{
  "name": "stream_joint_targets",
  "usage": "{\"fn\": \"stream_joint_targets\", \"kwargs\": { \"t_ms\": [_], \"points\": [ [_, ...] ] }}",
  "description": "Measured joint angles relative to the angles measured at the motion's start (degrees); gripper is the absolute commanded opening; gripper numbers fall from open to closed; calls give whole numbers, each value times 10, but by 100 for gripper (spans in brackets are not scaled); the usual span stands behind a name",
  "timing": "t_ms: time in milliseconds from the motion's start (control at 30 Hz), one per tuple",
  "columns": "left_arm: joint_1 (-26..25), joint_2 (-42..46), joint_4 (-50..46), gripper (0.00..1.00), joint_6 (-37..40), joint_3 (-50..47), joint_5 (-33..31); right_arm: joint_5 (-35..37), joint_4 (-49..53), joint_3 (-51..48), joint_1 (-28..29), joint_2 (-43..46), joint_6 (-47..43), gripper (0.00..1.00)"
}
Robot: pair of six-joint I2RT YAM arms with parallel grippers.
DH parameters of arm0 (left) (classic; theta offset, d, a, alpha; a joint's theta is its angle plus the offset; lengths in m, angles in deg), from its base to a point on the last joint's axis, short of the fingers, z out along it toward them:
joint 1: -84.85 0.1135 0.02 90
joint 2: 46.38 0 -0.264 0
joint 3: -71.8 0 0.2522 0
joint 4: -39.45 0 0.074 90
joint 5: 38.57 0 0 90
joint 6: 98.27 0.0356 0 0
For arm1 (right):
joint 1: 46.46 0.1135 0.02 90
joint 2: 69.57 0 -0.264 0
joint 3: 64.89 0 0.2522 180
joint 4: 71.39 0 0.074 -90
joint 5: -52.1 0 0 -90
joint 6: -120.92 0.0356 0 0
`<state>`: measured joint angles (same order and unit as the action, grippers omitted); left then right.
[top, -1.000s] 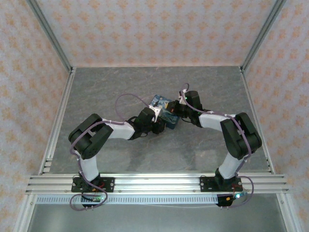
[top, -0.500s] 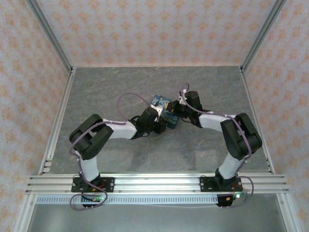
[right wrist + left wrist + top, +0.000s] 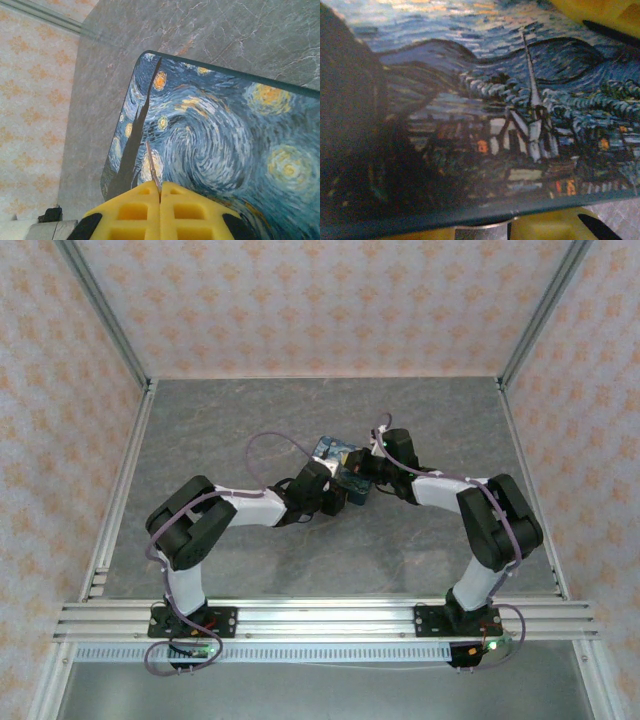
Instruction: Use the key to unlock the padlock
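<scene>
The blue night-sky-painted box (image 3: 337, 456) lies mid-table between both arms. My left gripper (image 3: 336, 494) is closing at its near side. In the left wrist view the painted face (image 3: 520, 125) sits between both yellow left fingers below and my right gripper at the top right. A small grey metal piece (image 3: 482, 232) peeks out under the box's lower edge; whether it is the padlock I cannot tell. My right gripper (image 3: 160, 189) hovers over the box lid (image 3: 215, 135), shut on the key (image 3: 152, 165), whose thin blade sticks out forward.
The grey stone-patterned table (image 3: 250, 420) is ringed by aluminium rails (image 3: 120, 480) and patterned walls. Bare tabletop (image 3: 225, 35) lies beyond the box's far edge. The left arm's cable (image 3: 262, 445) loops up beside the box.
My left wrist has crept a little to the right, closer against the box. The right arm and the box have hardly moved.
</scene>
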<state>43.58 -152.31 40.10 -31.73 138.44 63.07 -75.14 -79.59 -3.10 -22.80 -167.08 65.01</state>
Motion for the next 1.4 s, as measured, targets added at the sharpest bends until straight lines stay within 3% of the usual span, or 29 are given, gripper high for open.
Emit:
{"fn": "stream_joint_targets", "kwargs": {
  "t_ms": [400,867,1000,1400],
  "points": [
    [0,0,1,22,-56,0,15,13,20,-18,9,44,-11,0],
    [18,50,-64,17,-173,21,91,98,68,-157,12,311,-129,0],
    [31,63,-92,17,-197,26,108,119,77,-211,36,360,-149,0],
    [43,85,-165,16,-229,49,140,159,14,-310,112,361,-185,0]
  ]
}}
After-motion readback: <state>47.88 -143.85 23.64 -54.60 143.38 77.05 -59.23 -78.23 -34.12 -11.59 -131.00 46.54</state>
